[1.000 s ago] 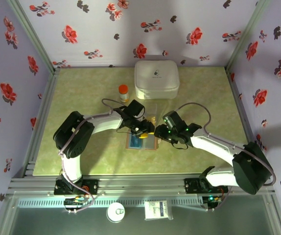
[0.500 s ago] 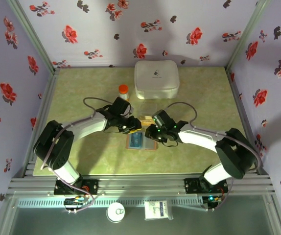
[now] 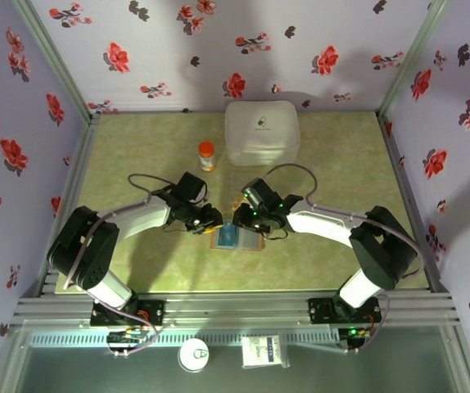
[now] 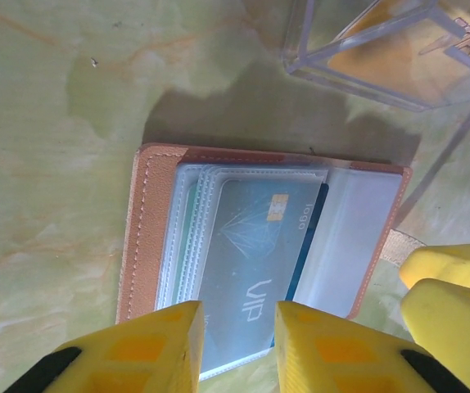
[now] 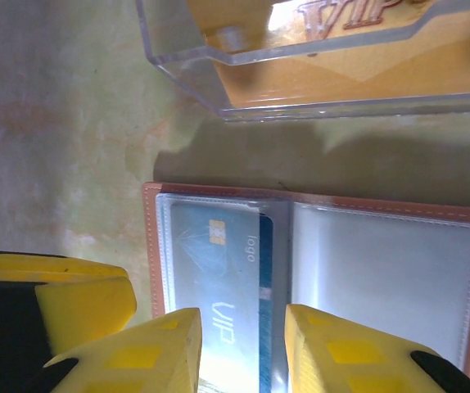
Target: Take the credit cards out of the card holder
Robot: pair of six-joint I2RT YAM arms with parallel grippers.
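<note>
The brown card holder lies open and flat on the bench, with a teal card tucked in one clear sleeve. The left fingers and right fingers sit over its far edge, each pair slightly parted and clasping nothing. Just beyond stands a clear box with an orange card inside. Farther back are a small bottle and a white case.
</note>
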